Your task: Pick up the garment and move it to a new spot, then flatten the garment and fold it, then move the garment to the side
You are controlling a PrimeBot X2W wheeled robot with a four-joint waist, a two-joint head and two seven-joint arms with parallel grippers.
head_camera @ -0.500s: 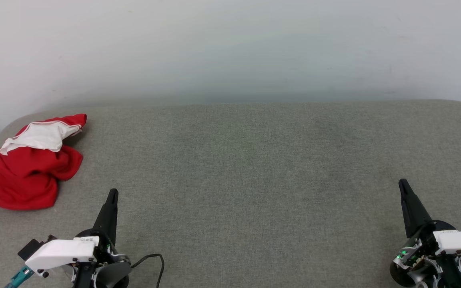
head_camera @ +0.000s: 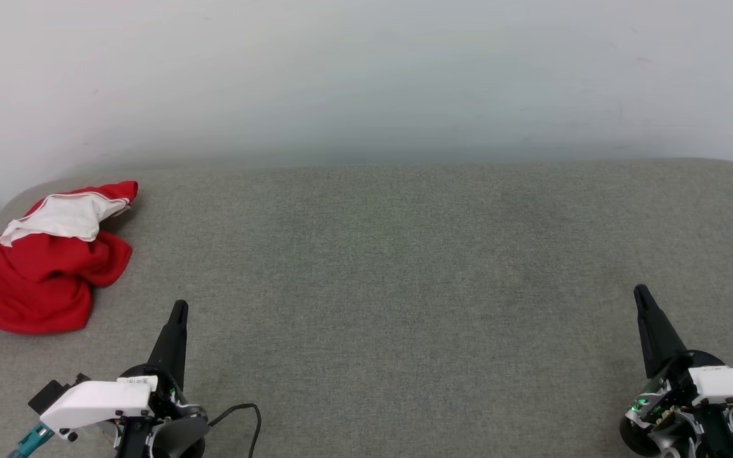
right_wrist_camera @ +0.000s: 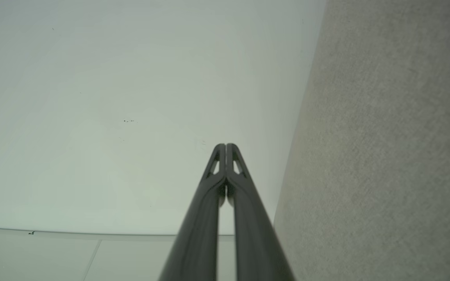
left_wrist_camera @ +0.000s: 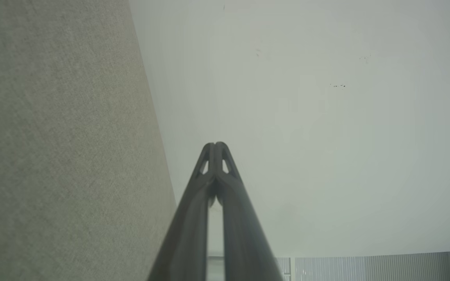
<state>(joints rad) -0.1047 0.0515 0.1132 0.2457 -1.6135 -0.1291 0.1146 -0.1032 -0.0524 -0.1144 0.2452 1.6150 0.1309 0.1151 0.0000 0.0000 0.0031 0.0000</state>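
**Nothing moved, task not begun**

Nothing has moved since the earlier frame. The garment [head_camera: 42, 267] lies crumpled and untouched at the far left corner of the bench [head_camera: 404, 286]. The left gripper [head_camera: 179, 308] and right gripper [head_camera: 639, 291] rest apart from it, jaws together and empty. Pickup, flattening, folding and moving aside all remain.

Grey fabric-covered table [head_camera: 404, 267], bare across the middle and right of the frame, wide room to pass. A crumpled red and white garment [head_camera: 42, 273] (heaped, not flat) blocks the middle left edge. A pale wall [head_camera: 366, 76] closes off the top of the frame behind the table.
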